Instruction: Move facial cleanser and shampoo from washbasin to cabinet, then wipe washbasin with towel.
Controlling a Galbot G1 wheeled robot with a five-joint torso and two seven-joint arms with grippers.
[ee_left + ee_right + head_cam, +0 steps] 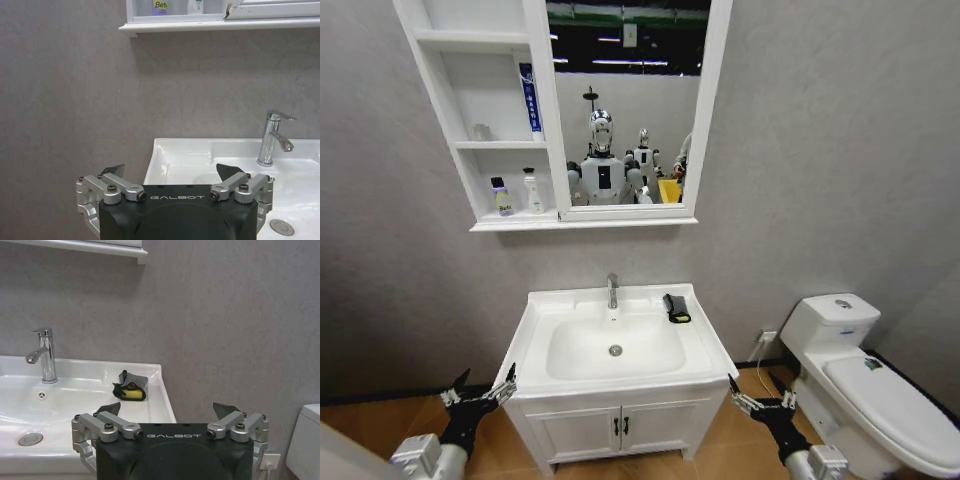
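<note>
The white washbasin [703, 350] sits in front of me, and the black-and-yellow towel [676, 308] [130, 386] lies bunched on its rim to the right of the faucet [612, 291]. On the lowest open shelf of the wall cabinet [478, 145], two small bottles stand side by side. I take the one with the purple-yellow label [501, 197] [160, 6] for the shampoo and the white one [533, 192] [196, 5] for the facial cleanser. My left gripper [483, 385] [171, 170] hangs open and empty by the basin's front left corner. My right gripper [760, 392] [167, 409] is open and empty by the front right corner.
A blue tube [529, 98] leans on the cabinet's middle shelf, and a mirror [625, 100] fills its right half. A white toilet [860, 380] stands close on the right, with a wall socket [767, 338] between it and the two-door vanity [620, 425]. A grey wall rises behind.
</note>
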